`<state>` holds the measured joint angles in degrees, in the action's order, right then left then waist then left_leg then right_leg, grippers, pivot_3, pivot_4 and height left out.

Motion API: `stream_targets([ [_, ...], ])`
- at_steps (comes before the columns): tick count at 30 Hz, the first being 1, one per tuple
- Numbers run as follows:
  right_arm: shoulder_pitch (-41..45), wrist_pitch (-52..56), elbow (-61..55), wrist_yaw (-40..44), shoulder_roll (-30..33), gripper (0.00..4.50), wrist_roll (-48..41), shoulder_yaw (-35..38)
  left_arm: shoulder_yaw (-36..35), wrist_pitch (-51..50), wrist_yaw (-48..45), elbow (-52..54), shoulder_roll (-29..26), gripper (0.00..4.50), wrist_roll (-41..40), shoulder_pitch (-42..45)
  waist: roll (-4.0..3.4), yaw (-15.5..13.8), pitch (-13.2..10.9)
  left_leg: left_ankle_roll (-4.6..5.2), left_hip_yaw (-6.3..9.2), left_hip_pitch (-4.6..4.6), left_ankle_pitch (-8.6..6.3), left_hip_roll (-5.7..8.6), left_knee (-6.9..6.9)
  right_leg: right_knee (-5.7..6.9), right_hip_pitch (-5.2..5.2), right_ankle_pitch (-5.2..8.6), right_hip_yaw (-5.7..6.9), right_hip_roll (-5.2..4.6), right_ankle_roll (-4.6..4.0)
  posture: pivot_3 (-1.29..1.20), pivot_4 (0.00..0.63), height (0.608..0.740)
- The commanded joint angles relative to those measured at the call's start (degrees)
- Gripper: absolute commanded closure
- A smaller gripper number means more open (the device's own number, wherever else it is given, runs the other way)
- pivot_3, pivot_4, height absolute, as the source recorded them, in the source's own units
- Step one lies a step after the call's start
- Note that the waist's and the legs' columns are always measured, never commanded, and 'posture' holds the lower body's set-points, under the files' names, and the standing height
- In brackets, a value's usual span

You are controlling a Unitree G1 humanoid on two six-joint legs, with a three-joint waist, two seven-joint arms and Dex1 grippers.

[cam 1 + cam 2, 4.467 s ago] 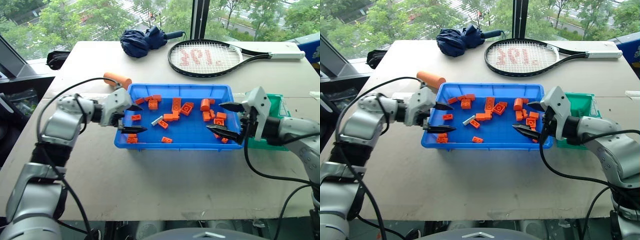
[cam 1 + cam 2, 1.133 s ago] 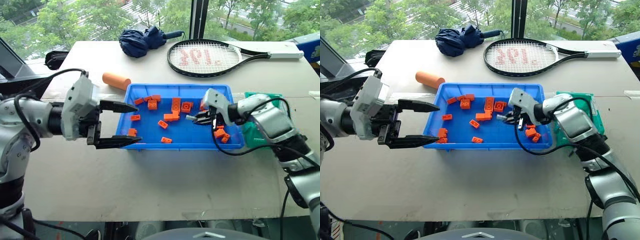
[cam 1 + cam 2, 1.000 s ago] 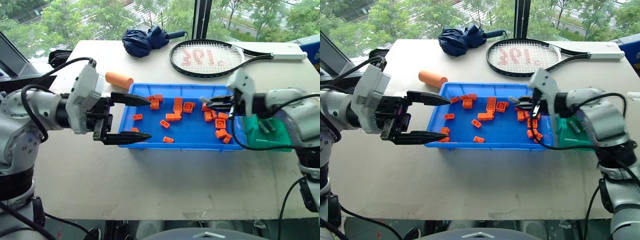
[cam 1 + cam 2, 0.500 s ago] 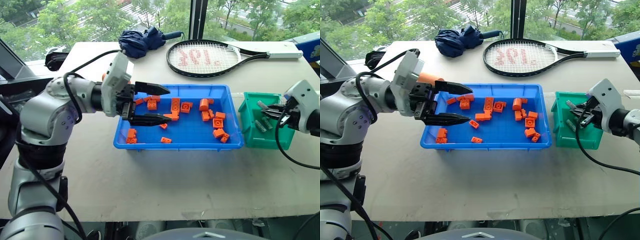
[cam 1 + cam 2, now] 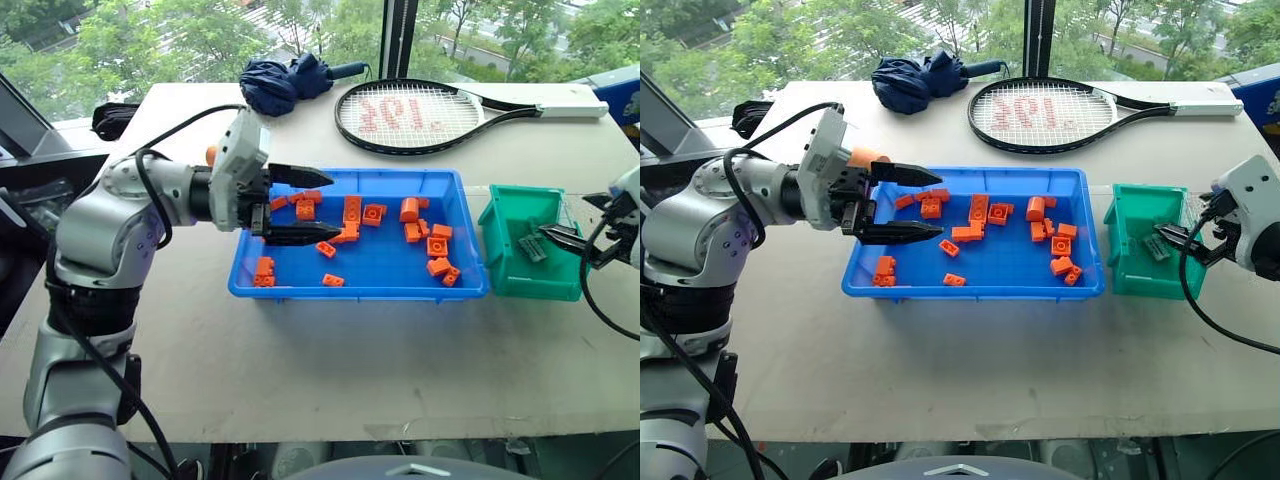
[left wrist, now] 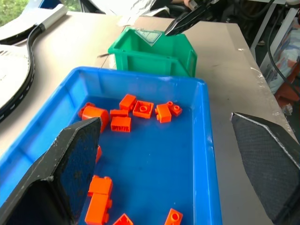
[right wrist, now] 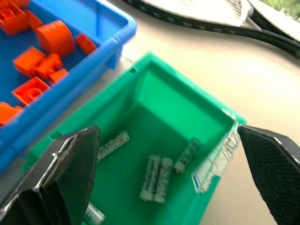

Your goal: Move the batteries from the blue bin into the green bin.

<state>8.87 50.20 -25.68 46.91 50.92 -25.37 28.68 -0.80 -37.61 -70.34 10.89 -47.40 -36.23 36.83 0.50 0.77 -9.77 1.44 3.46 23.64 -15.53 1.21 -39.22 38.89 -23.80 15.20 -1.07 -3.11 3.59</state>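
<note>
Left hand (image 5: 300, 204) fingers spread wide, pointing rightward; right hand (image 5: 1173, 240) fingers apart, empty.

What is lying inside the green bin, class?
The green bin holds batteries on its floor; at least five show in the right wrist view. The right gripper's finger covers one corner, so more may be hidden.

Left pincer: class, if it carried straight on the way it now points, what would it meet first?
Probably the orange bricks in the blue tray. The left pincer hangs open over the tray's left end, pointing across it towards the green bin; its height above the bricks is unclear.
</note>
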Motion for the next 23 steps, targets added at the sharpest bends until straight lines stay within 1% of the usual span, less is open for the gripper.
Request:
stream_targets([
  [1, -4.60, -1.80, -8.05, 1.79, -5.25, 0.03, -8.53, 7.78, -5.77, 1.27, 3.53, 3.96, 1.08, 0.00, -2.20, -4.08, 0.00, -0.11, 0.00, 0.00, 0.02, 0.01, 0.00, -0.01, 0.00, 0.01, 0.00, 0.00, 0.01, 0.00, 0.00, 0.00, 0.150, 0.740],
  [2, -6.65, -2.95, -9.20, 2.53, -6.68, 0.03, -10.09, 9.22, -6.48, 2.57, 4.04, 5.28, 1.41, 0.00, -1.90, -5.83, 0.00, -0.16, 0.00, 0.01, 0.04, 0.02, 0.00, -0.01, 0.01, -0.02, 0.01, 0.00, 0.02, -0.01, 0.00, 0.00, 0.150, 0.740],
  [5, -16.93, -5.60, -13.64, 6.85, -10.43, 0.03, -14.12, 11.58, -10.48, -0.47, 8.41, 12.56, 1.90, 0.00, -5.25, -13.66, 0.01, -0.49, 0.01, 0.02, 0.04, 0.04, -0.01, 0.01, -0.02, -0.06, 0.05, -0.01, 0.00, -0.07, 0.01, 0.00, 0.150, 0.740],
  [6, -20.92, -6.45, -14.92, 8.95, -11.42, 0.03, -15.49, 11.78, -12.03, -2.47, 10.19, 15.05, 1.83, 0.00, -6.98, -16.83, 0.02, -0.55, 0.02, 0.05, 0.09, -0.01, -0.03, 0.01, -0.04, -0.05, 0.14, 0.00, 0.00, -0.11, 0.01, 0.00, 0.150, 0.740],
  [8, -28.37, -9.06, -16.01, 12.23, -13.94, 0.03, -17.16, 11.60, -14.42, -2.30, 14.01, 20.23, 3.32, 0.00, -7.20, -24.38, -0.06, -0.56, 0.07, 0.06, 0.10, -0.02, -0.04, -0.02, -0.01, -0.10, 0.15, 0.00, -0.11, -0.14, 0.01, 0.00, 0.150, 0.740],
  [10, -34.00, -12.72, -15.43, 13.88, -15.55, 0.03, -15.62, 10.01, -15.90, -2.07, 17.46, 25.12, 4.91, 0.00, -7.22, -32.12, -0.08, -0.59, 0.08, 0.10, 0.08, -0.10, -0.08, -0.04, 0.03, -0.08, 0.20, 0.00, -0.16, -0.43, 0.00, 0.00, 0.150, 0.740],
  [11, -37.31, -16.77, -13.77, 16.03, -16.12, 0.03, -12.63, 8.14, -16.08, -0.97, 17.31, 27.55, 5.16, 0.00, -6.27, -37.32, -0.07, -0.48, 0.09, 0.10, 0.04, -0.14, -0.07, -0.03, 0.03, -0.06, 0.21, 0.00, -0.20, -0.47, 0.00, 0.00, 0.150, 0.740],
  [13, -41.64, -24.04, -9.98, 18.84, -17.21, 0.03, -7.94, 5.43, -16.20, 1.87, 17.42, 30.13, 6.16, 0.00, -4.02, -45.33, -0.03, -0.25, 0.14, 0.10, -0.10, -0.54, -0.09, -0.04, 0.10, -0.06, 0.50, 0.00, -0.32, -0.48, -0.01, 0.00, 0.150, 0.740],
  [15, -43.80, -31.90, -5.06, 20.85, -17.66, 0.03, -3.79, 3.45, -15.81, 4.09, 19.12, 30.66, 7.77, 0.00, -1.75, -51.30, -0.05, -0.42, 0.16, 0.12, -0.12, -1.37, -0.12, -0.05, 0.48, -0.39, 1.29, 0.05, -0.31, -0.53, -0.06, 0.00, 0.150, 0.740],
  [16, -44.21, -34.52, -2.89, 21.38, -17.70, 0.03, -2.52, 2.92, -15.42, 5.84, 19.68, 30.61, 8.30, 0.00, 0.19, -53.66, -0.11, -0.56, 0.18, 0.12, -0.14, -1.52, -0.12, -0.06, 0.57, -0.52, 1.43, 0.15, -0.32, -0.53, -0.22, 0.00, 0.150, 0.740],
  [18, -44.33, -39.08, 1.62, 22.72, -17.31, 0.03, -1.03, 2.75, -14.60, 10.68, 18.56, 30.22, 8.89, 0.00, 3.72, -57.99, -0.20, -0.61, 0.25, 0.12, -0.16, -1.88, -0.11, -0.11, 0.76, -0.94, 1.88, 0.16, -0.34, -0.51, -0.26, 0.00, 0.150, 0.740],
  [21, -43.92, -43.18, 6.48, 23.83, -16.76, 0.03, -0.76, 2.55, -13.12, 17.64, 16.94, 29.30, 9.90, 0.00, 8.10, -64.32, -0.18, -0.94, 0.30, 0.11, -0.18, -1.93, -0.12, -0.11, 0.81, -1.09, 2.00, 0.17, -0.33, -0.54, -0.28, 0.00, 0.150, 0.740],
  [23, -43.78, -44.51, 8.12, 24.26, -16.26, 0.03, -1.00, 2.21, -12.46, 20.63, 15.89, 28.76, 10.13, 0.00, 9.34, -66.62, -0.20, -1.18, 0.31, 0.15, -0.19, -1.89, -0.15, -0.11, 0.87, -1.22, 1.99, 0.17, -0.31, -0.56, -0.28, 0.00, 0.150, 0.740],
])
